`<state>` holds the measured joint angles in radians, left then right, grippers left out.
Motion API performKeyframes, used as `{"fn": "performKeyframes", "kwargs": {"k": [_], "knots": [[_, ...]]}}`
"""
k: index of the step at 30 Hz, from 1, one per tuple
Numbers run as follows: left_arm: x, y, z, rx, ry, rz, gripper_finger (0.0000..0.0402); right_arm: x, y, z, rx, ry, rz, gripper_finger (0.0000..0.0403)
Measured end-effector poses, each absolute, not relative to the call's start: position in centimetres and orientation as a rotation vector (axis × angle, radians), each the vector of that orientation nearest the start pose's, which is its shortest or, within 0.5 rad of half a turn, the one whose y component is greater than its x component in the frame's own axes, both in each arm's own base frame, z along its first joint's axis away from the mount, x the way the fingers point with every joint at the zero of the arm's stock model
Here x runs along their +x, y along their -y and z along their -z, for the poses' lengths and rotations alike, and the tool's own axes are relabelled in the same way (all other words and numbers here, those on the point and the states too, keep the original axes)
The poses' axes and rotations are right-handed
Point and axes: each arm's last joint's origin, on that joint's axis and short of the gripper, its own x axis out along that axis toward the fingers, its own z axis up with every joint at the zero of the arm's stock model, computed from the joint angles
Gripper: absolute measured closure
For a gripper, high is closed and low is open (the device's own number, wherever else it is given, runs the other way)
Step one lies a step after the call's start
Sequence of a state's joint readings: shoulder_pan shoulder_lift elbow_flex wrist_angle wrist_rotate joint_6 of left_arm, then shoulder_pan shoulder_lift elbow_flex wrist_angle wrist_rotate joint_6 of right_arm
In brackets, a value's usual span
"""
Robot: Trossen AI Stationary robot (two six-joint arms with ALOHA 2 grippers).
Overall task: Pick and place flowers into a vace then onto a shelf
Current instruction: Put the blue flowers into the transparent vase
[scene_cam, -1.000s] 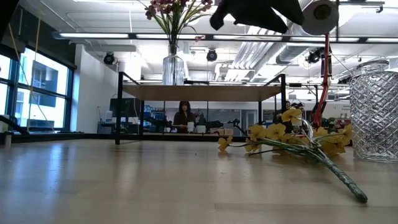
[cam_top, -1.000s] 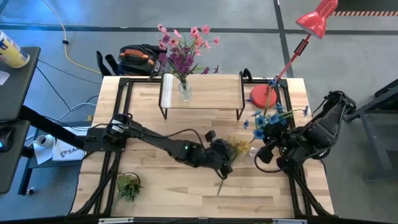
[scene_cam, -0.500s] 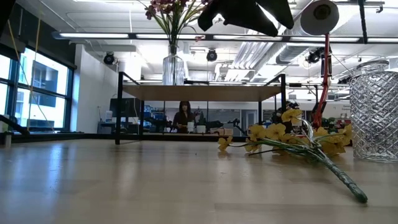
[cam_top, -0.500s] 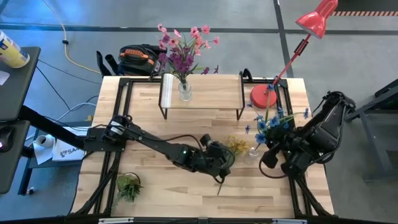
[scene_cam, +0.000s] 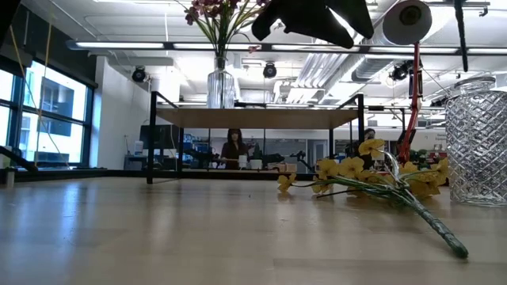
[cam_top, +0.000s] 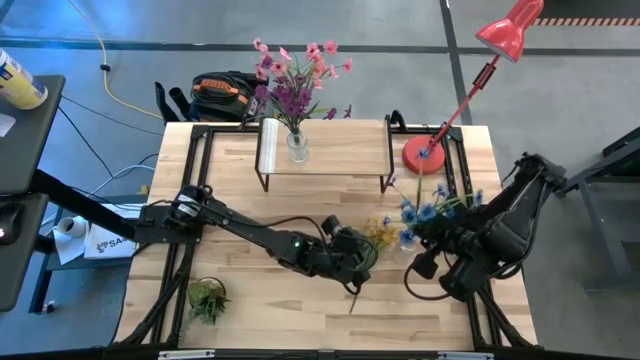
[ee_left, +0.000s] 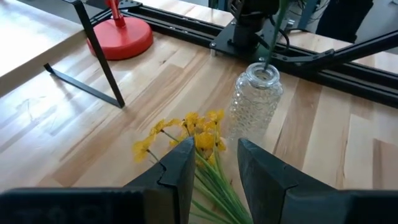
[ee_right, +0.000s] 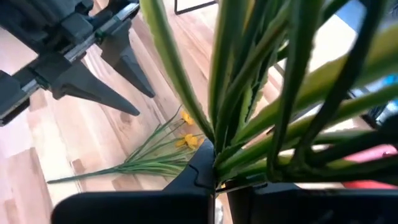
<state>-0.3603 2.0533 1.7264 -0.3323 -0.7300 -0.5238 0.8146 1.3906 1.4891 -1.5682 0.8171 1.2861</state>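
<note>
The blue flowers stand upright in my right gripper, which is shut on their green stems over the clear glass vase. The yellow flowers lie flat on the table beside that vase, stems toward the near edge. My left gripper is open and hovers well above the yellow flowers' stems, touching nothing. The pink and purple flowers stand in a second glass vase on the shelf at the far edge. My right gripper pinches the blue flowers' bundled stems between its two fingers, which lie across them. The bunch is lifted clear of the table, blooms above the fingers. The stems hang below, and their lower end reaches the vase's mouth.
A red desk lamp has its base at the far right of the table and its head beyond. A small green plant tuft sits at the near left. A black bag lies behind the far edge. A person stands in the room.
My right gripper has carried the blue flowers toward the table's left and near edge, bringing their stems over the vase; a stem now shows above the vase in the low view. My left gripper has drawn back slightly toward the table's left, still open.
</note>
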Motion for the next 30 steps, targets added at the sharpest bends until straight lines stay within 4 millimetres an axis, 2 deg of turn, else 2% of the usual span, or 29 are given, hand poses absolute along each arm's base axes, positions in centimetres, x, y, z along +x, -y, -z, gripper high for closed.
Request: {"fn": "performKeyframes", "kwargs": {"k": [10, 15, 19, 23, 25, 27, 30], "knots": [[44.0, 14.6, -25.9, -0.157, -0.485, -0.474, 0.0245, 16.7, -14.1, -36.3, 0.195, -0.804, 0.587, 0.0398], [44.3, 15.0, -26.0, -0.182, -0.514, -0.329, 0.0245, 17.1, -13.4, -36.1, 0.156, -0.802, 0.608, 0.0398], [44.8, 15.2, -26.8, -0.116, -0.446, -0.271, 0.0245, 17.9, -12.3, -36.3, 0.091, -0.765, 0.655, 0.0398], [45.8, 14.3, -27.9, -0.088, -0.349, -0.177, 0.0245, 18.5, -10.8, -36.6, 0.059, -0.745, 0.71, 0.0398], [46.7, 13.7, -27.3, -0.109, -0.336, -0.145, 0.0243, 18.5, -10.1, -36.9, 0.062, -0.729, 0.731, 0.0398], [47.1, 13.2, -25.7, -0.106, -0.389, -0.163, 0.0234, 18.2, -9.6, -37.3, 0.064, -0.707, 0.742, 0.0398], [47.7, 12.8, -24.1, -0.1, -0.412, -0.201, 0.0199, 17.4, -8.9, -37.9, 0.079, -0.684, 0.738, 0.0398]]}}
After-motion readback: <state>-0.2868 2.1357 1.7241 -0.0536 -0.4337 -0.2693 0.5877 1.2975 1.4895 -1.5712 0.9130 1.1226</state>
